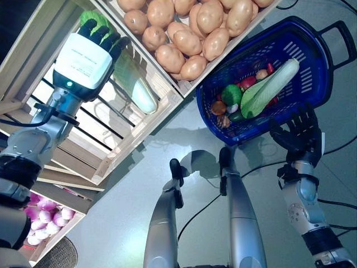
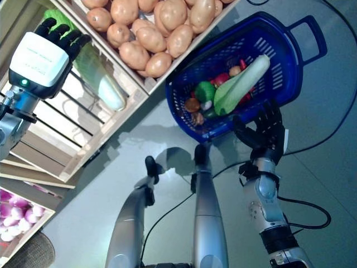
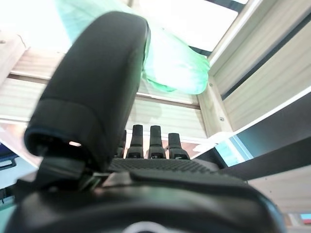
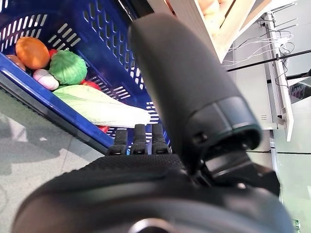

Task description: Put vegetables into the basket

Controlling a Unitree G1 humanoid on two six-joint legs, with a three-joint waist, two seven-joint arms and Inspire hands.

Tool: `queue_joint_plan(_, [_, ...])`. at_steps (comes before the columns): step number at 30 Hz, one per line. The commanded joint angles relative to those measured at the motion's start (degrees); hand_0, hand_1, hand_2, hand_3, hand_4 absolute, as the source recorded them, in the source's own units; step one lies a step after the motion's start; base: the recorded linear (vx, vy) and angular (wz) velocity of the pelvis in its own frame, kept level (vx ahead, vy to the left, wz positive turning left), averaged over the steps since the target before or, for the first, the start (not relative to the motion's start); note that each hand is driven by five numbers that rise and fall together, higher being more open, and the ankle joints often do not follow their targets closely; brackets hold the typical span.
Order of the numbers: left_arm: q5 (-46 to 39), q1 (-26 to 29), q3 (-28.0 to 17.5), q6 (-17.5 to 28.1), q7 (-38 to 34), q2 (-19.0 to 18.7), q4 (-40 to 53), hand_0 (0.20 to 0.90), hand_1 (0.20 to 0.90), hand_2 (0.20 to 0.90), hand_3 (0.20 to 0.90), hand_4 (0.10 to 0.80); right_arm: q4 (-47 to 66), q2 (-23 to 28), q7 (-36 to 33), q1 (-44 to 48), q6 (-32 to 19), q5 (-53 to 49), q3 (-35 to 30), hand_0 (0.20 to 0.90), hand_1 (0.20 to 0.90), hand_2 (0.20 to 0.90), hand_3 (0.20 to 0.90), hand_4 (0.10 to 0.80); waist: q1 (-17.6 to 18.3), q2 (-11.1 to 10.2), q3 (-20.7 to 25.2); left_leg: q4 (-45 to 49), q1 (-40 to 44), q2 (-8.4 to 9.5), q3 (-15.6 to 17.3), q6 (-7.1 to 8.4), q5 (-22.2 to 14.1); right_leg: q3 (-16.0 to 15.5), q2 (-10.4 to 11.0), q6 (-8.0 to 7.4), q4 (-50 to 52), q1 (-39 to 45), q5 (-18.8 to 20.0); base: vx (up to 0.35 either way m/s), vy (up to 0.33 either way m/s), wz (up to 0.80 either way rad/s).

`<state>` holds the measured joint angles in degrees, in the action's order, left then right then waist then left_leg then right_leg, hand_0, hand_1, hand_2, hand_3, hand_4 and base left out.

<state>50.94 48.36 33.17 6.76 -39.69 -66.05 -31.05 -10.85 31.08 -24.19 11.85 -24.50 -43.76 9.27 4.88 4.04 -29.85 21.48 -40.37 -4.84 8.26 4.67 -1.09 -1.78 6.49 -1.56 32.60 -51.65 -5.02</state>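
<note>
We see one long pale-green napa cabbage [image 1: 136,84] lying in a compartment of the slatted light-wood crate shelf [image 1: 148,120], just beside the compartment of brown potatoes [image 1: 189,33]; we count about fifteen potatoes in view, though the pile runs past the frame edge. Our left hand [image 1: 99,30] reaches into that compartment at the leafy green end of the cabbage; its fingers [image 3: 156,141] stand straight in a row, apart from the thumb, with the cabbage just past them, and we cannot tell whether they touch it.

The dark-blue perforated plastic basket [image 1: 321,67] sits on the grey floor [image 1: 139,190] near the shelf corner. Inside we count one second long pale-green cabbage [image 1: 273,84] lying across it, one round green vegetable [image 1: 231,94], one orange-brown round one [image 1: 218,107], one small pale bulb [image 4: 44,77], and some red pieces [image 1: 247,82] partly hidden below, too covered to count. Our right hand [image 1: 301,134] is at the basket's near rim with fingers extended under or against the blue wall; we cannot tell if they grip it.

One lower tray holds purple-pink onions [image 1: 47,215], partly cut off.
</note>
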Motion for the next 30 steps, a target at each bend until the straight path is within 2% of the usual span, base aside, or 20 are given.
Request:
queue_joint_plan(1, [-1.42, 0.26, -7.51, -0.97, -5.21, -4.71, 1.12, 0.900, 0.900, 0.900, 0.900, 0.800, 7.86, 2.46, 0.94, -1.90, -4.28, -0.02, -3.82, 0.900, 0.900, 0.900, 0.900, 0.800, 2.15, 0.24, 0.06, 3.47, -3.92, -0.15, 0.78, 0.07, 0.83, -1.59, 2.33, -1.62, -2.68, 5.51, -0.51, 0.000, 0.000, 0.00])
queue_joint_plan(8, [0.26, -2.69, -11.10, 0.01, -9.44, -5.22, 4.67, 0.900, 0.900, 0.900, 0.900, 0.800, 8.23, 1.95, 1.04, -2.50, -4.75, 0.15, -4.17, 0.900, 0.900, 0.900, 0.900, 0.800, 1.56, 0.11, 0.06, 3.13, -3.86, 0.07, 0.54, -0.01, 0.82, -1.93, 2.17, -1.63, -3.26, 5.68, -0.25, -0.001, -0.009, 0.00])
queue_joint_plan(13, [1.22, -5.19, -12.74, 0.03, -6.79, -5.62, 6.61, 0.900, 0.900, 0.900, 0.900, 0.800, 8.83, 2.07, 1.13, -2.46, -4.36, 0.19, -4.09, 0.900, 0.900, 0.900, 0.900, 0.800, 1.36, 0.17, 0.06, 2.61, -3.74, 0.10, 0.47, 0.01, 1.08, -2.05, 2.10, -1.62, -3.55, 5.85, -0.24, 0.000, 0.000, 0.00])
queue_joint_plan(23, [2.70, -6.26, -11.01, 1.39, -1.57, -7.49, 6.08, 0.900, 0.900, 0.900, 0.900, 0.800, 8.75, 3.40, 1.94, -2.40, -4.09, -1.11, -4.60, 0.900, 0.900, 0.900, 0.900, 0.800, 1.37, 0.19, 0.06, 1.67, -3.53, -0.16, 0.47, 0.27, 1.90, -2.37, 2.10, -1.77, -4.54, 6.20, 0.29, 0.000, 0.000, 0.00])
queue_joint_plan(30, [3.57, -5.69, -8.33, 2.25, 5.16, -8.60, 5.19, 0.900, 0.900, 0.900, 0.900, 0.800, 8.62, 4.14, 1.71, -2.05, -4.66, -1.31, -3.87, 0.900, 0.900, 0.900, 0.900, 0.800, 1.40, 0.61, 0.06, 0.92, -3.31, -0.27, 0.78, 0.37, 2.40, -2.58, 2.45, -1.87, -5.29, 6.46, 0.49, 0.000, 0.000, 0.00])
